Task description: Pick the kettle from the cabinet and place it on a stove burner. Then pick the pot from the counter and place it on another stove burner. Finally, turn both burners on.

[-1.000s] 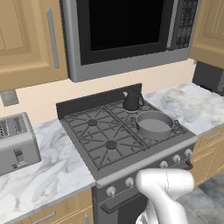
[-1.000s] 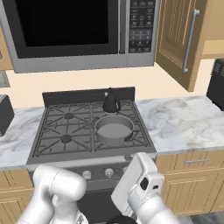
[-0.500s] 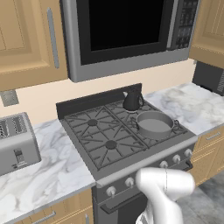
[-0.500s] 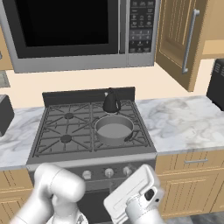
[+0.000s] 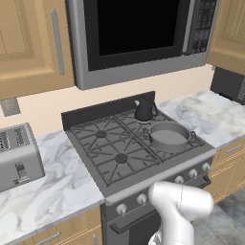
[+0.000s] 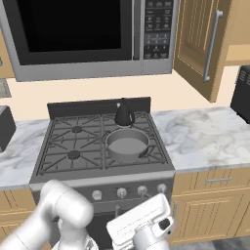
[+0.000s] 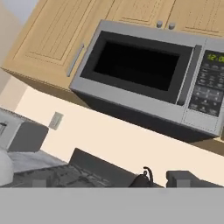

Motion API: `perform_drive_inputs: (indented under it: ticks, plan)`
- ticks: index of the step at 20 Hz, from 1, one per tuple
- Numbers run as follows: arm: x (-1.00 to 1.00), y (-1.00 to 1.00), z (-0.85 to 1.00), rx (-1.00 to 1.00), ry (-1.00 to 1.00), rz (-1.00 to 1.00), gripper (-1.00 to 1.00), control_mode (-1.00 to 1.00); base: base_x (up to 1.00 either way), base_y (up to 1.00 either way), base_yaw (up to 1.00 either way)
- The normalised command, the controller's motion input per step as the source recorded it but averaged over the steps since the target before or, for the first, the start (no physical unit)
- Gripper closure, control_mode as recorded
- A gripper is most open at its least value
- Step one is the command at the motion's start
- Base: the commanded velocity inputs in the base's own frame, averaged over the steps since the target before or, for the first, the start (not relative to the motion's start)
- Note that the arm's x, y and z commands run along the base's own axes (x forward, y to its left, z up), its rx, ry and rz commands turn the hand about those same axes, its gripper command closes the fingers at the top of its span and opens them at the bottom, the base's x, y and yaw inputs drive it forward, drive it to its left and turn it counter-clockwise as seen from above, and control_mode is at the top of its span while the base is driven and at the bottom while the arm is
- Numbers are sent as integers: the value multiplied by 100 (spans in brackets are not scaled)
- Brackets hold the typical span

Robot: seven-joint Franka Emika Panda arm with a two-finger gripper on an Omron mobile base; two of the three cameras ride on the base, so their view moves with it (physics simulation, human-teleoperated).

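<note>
The black kettle point(image 5: 144, 109) point(image 6: 124, 114) stands upright on the back right burner of the grey range. In front of it the grey pot point(image 5: 168, 136) point(image 6: 127, 145) sits on the front right burner. The two left burners point(image 5: 100, 134) point(image 6: 73, 155) are bare. My white hand point(image 6: 139, 225) hangs low in front of the range's knobs point(image 6: 121, 193), tipped nearly flat. In the hand view my gripper point(image 7: 109, 181) is open, its fingertips point(image 7: 181, 178) far apart with nothing between them, and the kettle's handle point(image 7: 146, 176) peeks up at the bottom. The cabinet door point(image 6: 197, 44) stands open at the right.
A microwave point(image 5: 139, 33) point(image 6: 88, 34) point(image 7: 144, 74) hangs above the range. A toaster point(image 5: 19, 155) stands on the marble counter point(image 5: 62, 186) to the left. More counter point(image 6: 205, 132) runs to the right, with a dark appliance point(image 6: 241, 95) at its far end.
My hand has sunk lower in front of the range and tipped over flatter. The kettle and the pot have stayed where they were.
</note>
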Motion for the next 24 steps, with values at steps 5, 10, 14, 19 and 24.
perform_drive_inputs:
  ticks: [5,10,14,19,24]
  plan:
    - [3,0,-25,25,10,0,-100,-100,0,0,0]
    - [16,15,-19,18,5,0,-100,-100,0,0,0]
    - [22,22,-1,2,2,0,-100,-100,0,0,0]
    - [6,6,-12,2,6,0,-100,-100,0,0,0]
    - [23,2,-25,0,9,0,-100,-100,0,0,0]
